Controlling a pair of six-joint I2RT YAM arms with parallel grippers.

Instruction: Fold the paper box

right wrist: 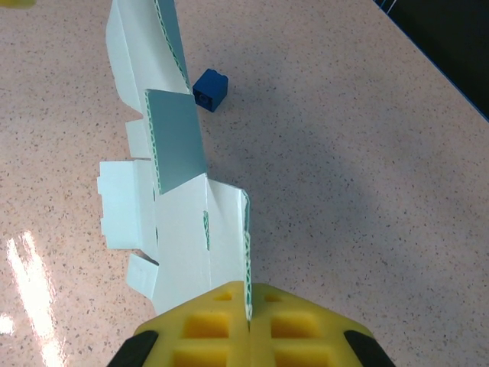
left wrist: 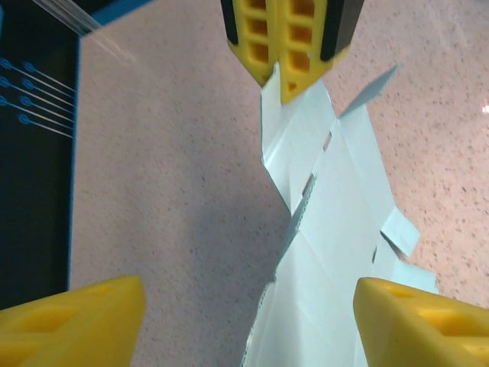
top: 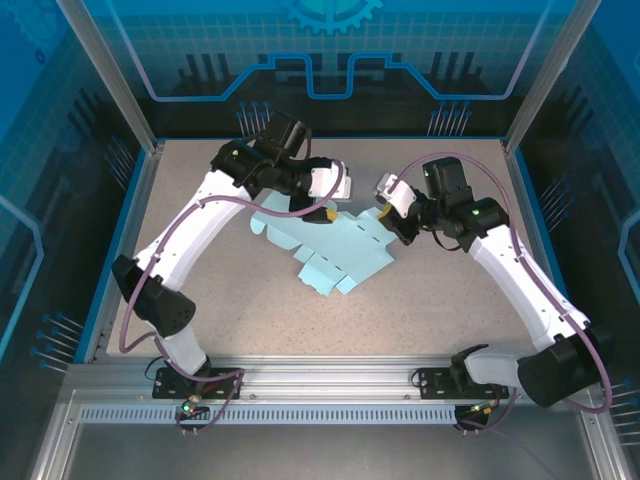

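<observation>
So the right gripper (right wrist: 248, 300) pinches one end of the flat paper box (top: 335, 250) mid-table (top: 450, 300), its long axis running to the left gripper (left wrist: 250, 300), jaws spread wide astride the middle of the box's back edge.

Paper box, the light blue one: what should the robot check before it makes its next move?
1. Right tool shut on the edge of the pale cyan card paper box: ok.
2. Left tool open, one finger on each side of the card: ok.
3. A side panel stands up along its crease: ok.
4. Box fully folded: not ok, it is mostly a flat sheet.
5. Small dark blue cube out of the card's way: cannot tell, it sits right beside the card.
</observation>
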